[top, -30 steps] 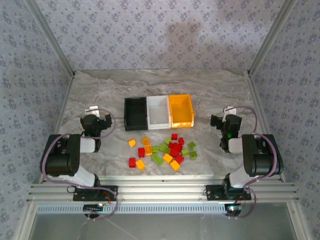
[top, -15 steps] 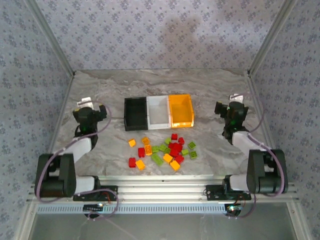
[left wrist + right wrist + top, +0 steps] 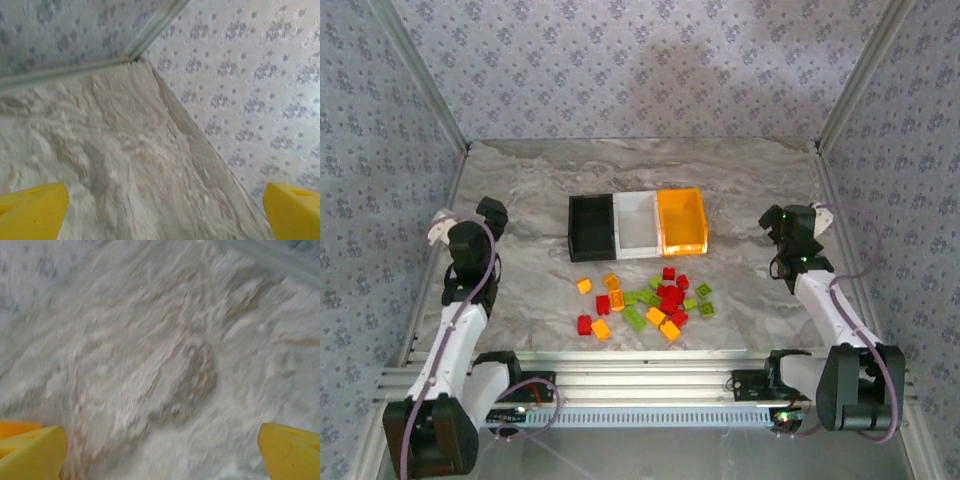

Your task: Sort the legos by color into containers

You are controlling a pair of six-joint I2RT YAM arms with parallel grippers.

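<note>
Standing side by side on the marbled tabletop (image 3: 520,170) are three bins with their walls touching. The white bin (image 3: 637,228) is in the middle, the black bin (image 3: 591,227) against its left side and the orange bin (image 3: 681,222) against its right. The legos (image 3: 669,296) lie loose on the tabletop just in front of the white bin, on the side nearer the arm bases, a scatter of red, orange-yellow and lime green bricks. The reds bunch together below the white bin's right edge, and a few orange-yellow and red ones sit apart toward its left. The left tool (image 3: 465,215) hangs well to the left of the white bin, out past the black one. Its yellow fingers (image 3: 30,210) are spread wide, with bare tabletop showing between them. The right tool (image 3: 798,222) hangs well to the right of the white bin, beyond the orange one. Its fingers (image 3: 292,447) are likewise spread wide over bare tabletop, though that close view is blurred.
</note>
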